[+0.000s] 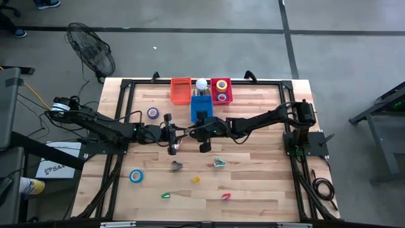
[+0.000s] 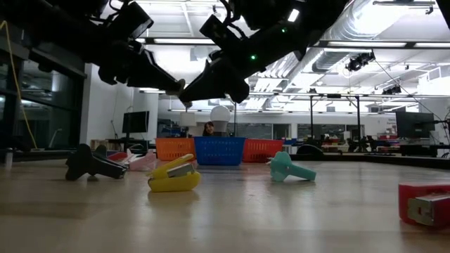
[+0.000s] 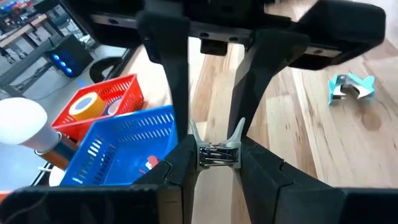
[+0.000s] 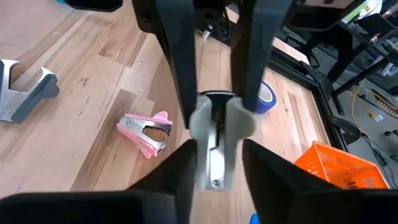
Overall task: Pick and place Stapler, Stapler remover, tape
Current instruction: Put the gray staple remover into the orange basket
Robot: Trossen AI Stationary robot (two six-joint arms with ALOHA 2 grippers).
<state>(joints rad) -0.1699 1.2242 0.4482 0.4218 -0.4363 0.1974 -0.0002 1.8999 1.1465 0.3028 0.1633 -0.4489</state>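
A small white-winged metal staple remover [image 3: 217, 149] [image 4: 214, 127] is held in the air over the table's middle, between both grippers. My left gripper [image 3: 216, 158] [image 2: 176, 86] and my right gripper [image 4: 217, 152] [image 2: 195, 91] face each other tip to tip, the left shut on it, the right opening. Blue tape rolls lie flat on the table [image 1: 136, 175] [image 1: 152, 113]. Yellow and purple rolls sit in the red basket [image 1: 221, 90]. A small yellow stapler [image 2: 174, 176] and a red one [image 2: 425, 204] rest near the front edge. My left gripper pinches the staple remover's metal body [image 3: 217, 157] between its two fingers, coming level from the table's left side. The remover is lifted clear. My right gripper meets the same remover from the table's right side, level, its fingers [image 4: 189, 158] flanking the metal end [image 4: 214, 168] below the white wings.
The orange basket [image 1: 181, 90], blue basket [image 1: 201, 107] and red basket line the far edge. A teal staple remover [image 1: 219, 163], a dark one [image 1: 176, 166], a pink one [image 4: 146, 132] and a green piece [image 1: 166, 196] lie on the wood.
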